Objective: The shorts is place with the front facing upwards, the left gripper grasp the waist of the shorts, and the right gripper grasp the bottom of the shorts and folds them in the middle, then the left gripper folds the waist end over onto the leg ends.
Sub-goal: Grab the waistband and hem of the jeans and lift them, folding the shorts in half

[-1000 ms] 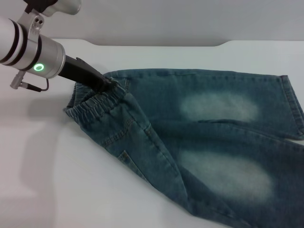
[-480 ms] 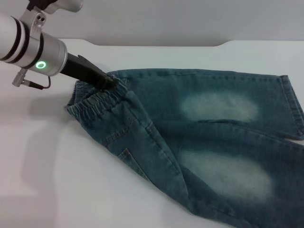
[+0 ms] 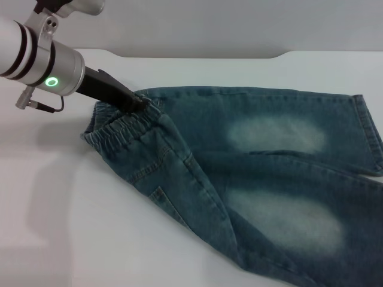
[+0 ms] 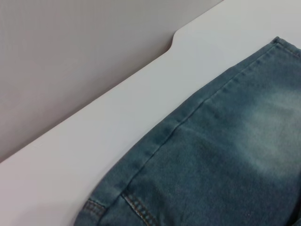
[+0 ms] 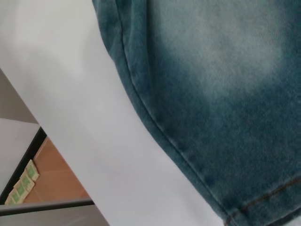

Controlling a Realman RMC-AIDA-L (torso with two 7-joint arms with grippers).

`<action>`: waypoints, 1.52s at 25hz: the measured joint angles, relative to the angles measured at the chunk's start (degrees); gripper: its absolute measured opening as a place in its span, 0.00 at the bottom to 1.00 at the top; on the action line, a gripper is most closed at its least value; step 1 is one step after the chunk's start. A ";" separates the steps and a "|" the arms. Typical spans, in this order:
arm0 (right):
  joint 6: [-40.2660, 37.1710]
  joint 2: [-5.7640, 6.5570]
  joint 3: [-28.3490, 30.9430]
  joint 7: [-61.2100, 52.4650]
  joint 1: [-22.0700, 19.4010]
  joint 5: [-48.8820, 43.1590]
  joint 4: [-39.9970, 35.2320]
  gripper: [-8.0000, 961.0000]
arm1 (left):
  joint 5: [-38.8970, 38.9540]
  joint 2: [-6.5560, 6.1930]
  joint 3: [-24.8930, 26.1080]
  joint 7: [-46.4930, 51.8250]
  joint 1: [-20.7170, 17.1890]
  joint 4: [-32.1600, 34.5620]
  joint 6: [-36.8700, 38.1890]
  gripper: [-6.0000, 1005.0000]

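Observation:
The blue-green denim shorts [image 3: 257, 173] lie across the white table [image 3: 66, 227], folded lengthwise, with a pale faded patch on each leg. The elastic waist end [image 3: 116, 128] is at the left, bunched and slightly raised. My left gripper [image 3: 139, 103] sits at its far corner, its black fingers shut on the waistband. The leg ends [image 3: 368, 134] lie at the right, the nearer one running out of view. The left wrist view shows a denim side seam [image 4: 178, 125]; the right wrist view shows a faded leg [image 5: 216, 84] near a stitched hem [image 5: 263, 202]. The right gripper is out of view.
The table's back edge [image 3: 197, 57] runs along a grey wall, with a step at the right. In the right wrist view the table's side edge [image 5: 70, 155] drops to a wooden floor with small green items [image 5: 23, 186].
The left arm has shifted slightly away from me, drawing the waistband corner with it. Over the last half second nothing visibly moved.

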State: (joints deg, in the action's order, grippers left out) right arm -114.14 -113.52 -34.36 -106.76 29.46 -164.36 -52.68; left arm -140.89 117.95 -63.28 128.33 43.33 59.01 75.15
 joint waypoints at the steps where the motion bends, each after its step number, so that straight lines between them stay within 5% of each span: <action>1: 0.10 0.00 -0.01 -0.02 0.00 -0.04 0.01 0.56 | 0.00 0.00 -0.04 0.02 0.00 -0.01 0.00 0.05; 38: 1.95 -0.30 -0.09 0.09 1.49 0.10 1.34 0.52 | 0.09 0.00 -0.61 -0.24 0.43 -1.01 -1.11 0.05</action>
State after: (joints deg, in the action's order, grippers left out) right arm -112.19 -113.82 -34.45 -106.68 30.95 -164.26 -51.34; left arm -140.80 117.95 -63.89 128.09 43.76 58.00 74.04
